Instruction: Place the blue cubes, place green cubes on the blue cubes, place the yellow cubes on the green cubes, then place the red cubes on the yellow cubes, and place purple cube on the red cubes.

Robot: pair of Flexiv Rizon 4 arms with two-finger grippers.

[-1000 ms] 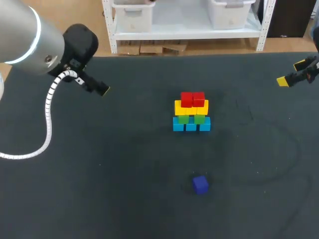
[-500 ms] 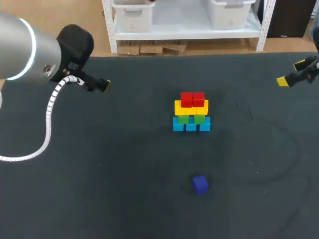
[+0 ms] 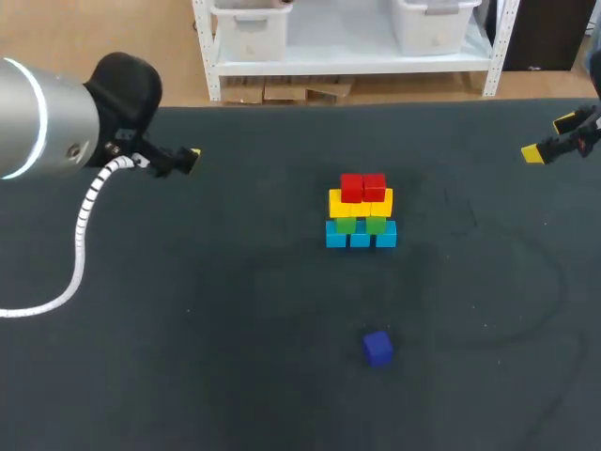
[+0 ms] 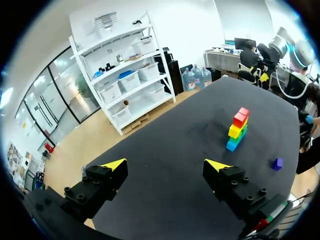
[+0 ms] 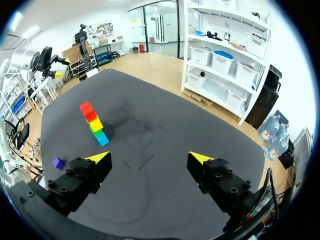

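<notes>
Four tiers of cubes stand near the middle of the bench (image 3: 235, 329): blue cubes (image 3: 361, 238) at the bottom, green cubes (image 3: 361, 225) on them, yellow cubes (image 3: 361, 203) above, red cubes (image 3: 362, 187) on top. The purple cube (image 3: 377, 348) lies alone between this stack and the near edge. The left pincer (image 4: 165, 165) hangs open near the far left corner. The right pincer (image 5: 149, 158), likewise spread wide, hangs by the right edge.

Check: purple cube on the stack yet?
Off. The purple cube lies alone on the table, apart from the stack; top red cubes bare.
</notes>
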